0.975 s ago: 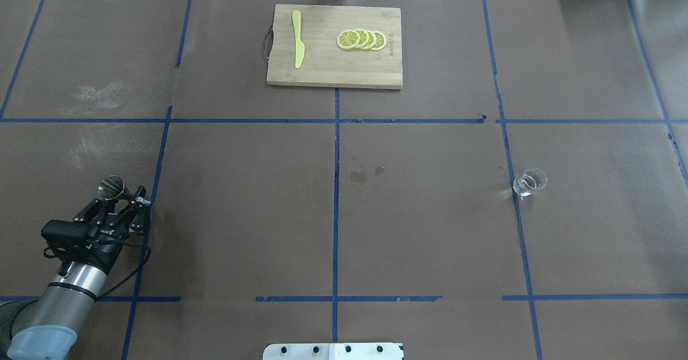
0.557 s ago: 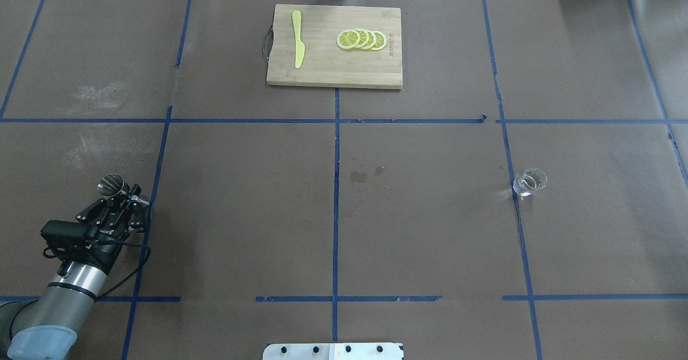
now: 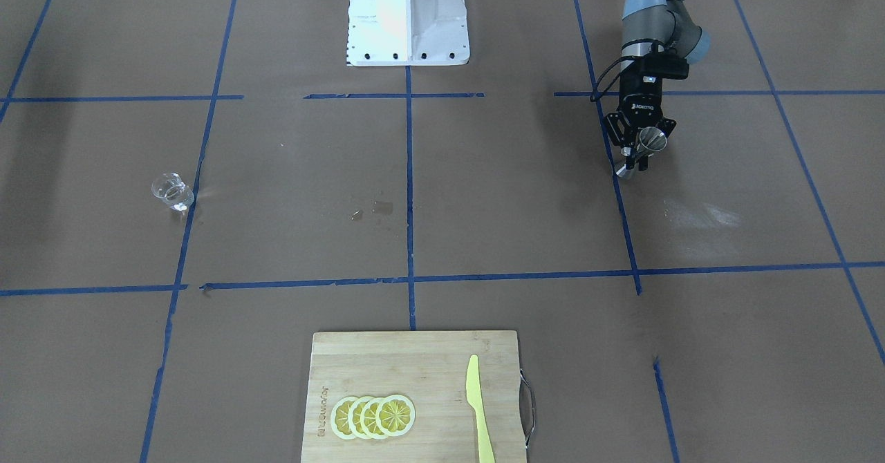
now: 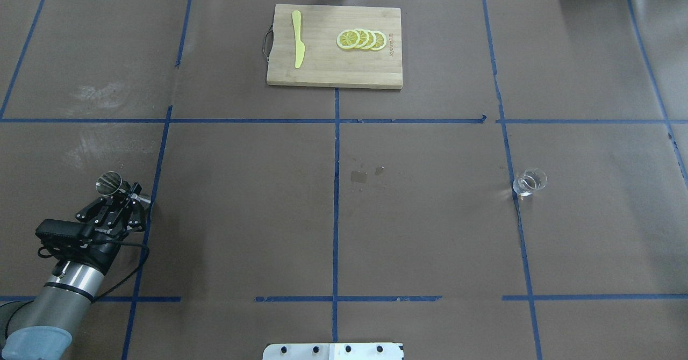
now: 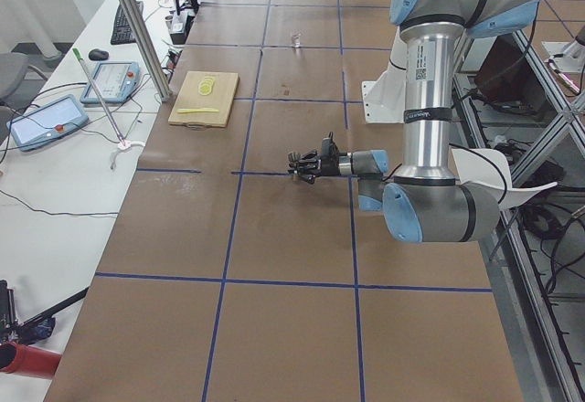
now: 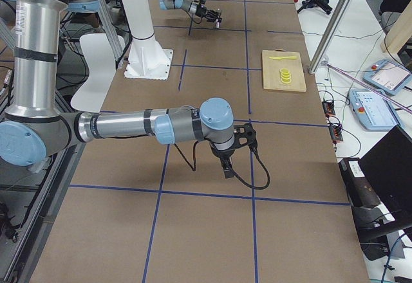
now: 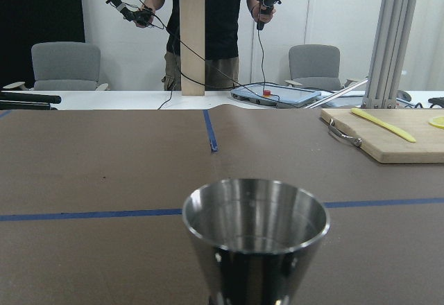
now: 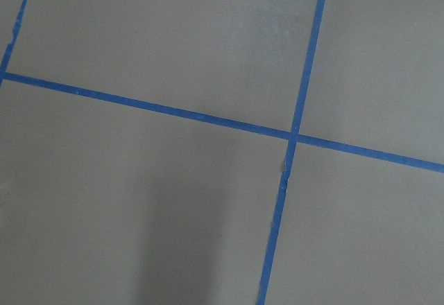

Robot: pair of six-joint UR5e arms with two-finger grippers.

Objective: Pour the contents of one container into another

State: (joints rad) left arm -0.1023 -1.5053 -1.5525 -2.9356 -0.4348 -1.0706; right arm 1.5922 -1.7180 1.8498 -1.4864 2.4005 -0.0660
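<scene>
Your left claw (image 4: 126, 196) is clamped on the steel jigger (image 4: 109, 184) at its narrow waist. Its wrist camera gives you only the upper cone and open rim, with the waist and the grip itself cut off at the bottom edge. The clear glass cup (image 4: 529, 182) stands well apart from that claw, far off to its right across the table (image 4: 430, 231), its contents too faint to make out. Your right claw (image 6: 226, 169) shows only in the side view from the table's right end, pointing down, and you cannot tell how wide it stands.
</scene>
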